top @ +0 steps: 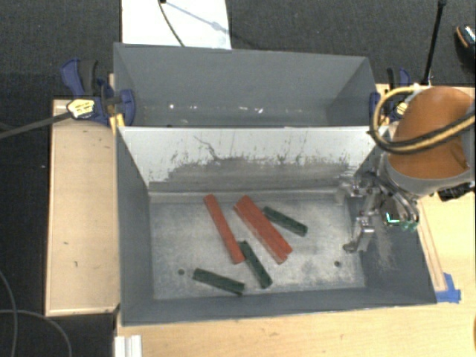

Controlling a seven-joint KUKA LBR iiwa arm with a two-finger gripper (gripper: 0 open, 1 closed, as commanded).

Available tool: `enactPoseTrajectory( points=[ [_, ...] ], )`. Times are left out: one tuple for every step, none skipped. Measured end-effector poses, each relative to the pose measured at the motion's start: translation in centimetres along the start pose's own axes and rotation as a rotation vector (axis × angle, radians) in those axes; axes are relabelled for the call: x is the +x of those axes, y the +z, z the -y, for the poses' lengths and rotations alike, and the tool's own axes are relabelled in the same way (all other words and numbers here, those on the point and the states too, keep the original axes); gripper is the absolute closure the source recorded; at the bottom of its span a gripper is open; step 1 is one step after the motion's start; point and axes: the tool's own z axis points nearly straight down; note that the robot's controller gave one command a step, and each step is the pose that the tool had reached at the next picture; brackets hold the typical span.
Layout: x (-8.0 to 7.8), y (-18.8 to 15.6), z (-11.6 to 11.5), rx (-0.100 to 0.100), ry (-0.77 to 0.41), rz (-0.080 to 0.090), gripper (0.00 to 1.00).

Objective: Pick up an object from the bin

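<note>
My gripper [357, 242] hangs at the right side of the bin, close to the right wall, with nothing visible between its metal fingers. To its left lies a short dark green bar [285, 221]. Beside that bar rests a wide orange-red block [262, 228], slanted toward the front right. A narrower orange-red bar [223, 227] lies left of it at a similar slant. All of these sit apart from the gripper on the bin floor.
Two more dark green bars lie nearer the front: one [255, 264] by the red bars' lower ends, one [218, 280] at the front left. The arm's orange cover and cables sit over the bin's right rim.
</note>
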Motion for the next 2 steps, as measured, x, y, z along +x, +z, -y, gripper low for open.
enactPoseTrajectory(
  points=[
    [-3.2, 9.4, -3.4, -0.002, -0.031, 0.0, 0.0],
    [-0.4, 9.0, -7.8, -0.003, 0.023, 0.004, 0.0]
  ],
)
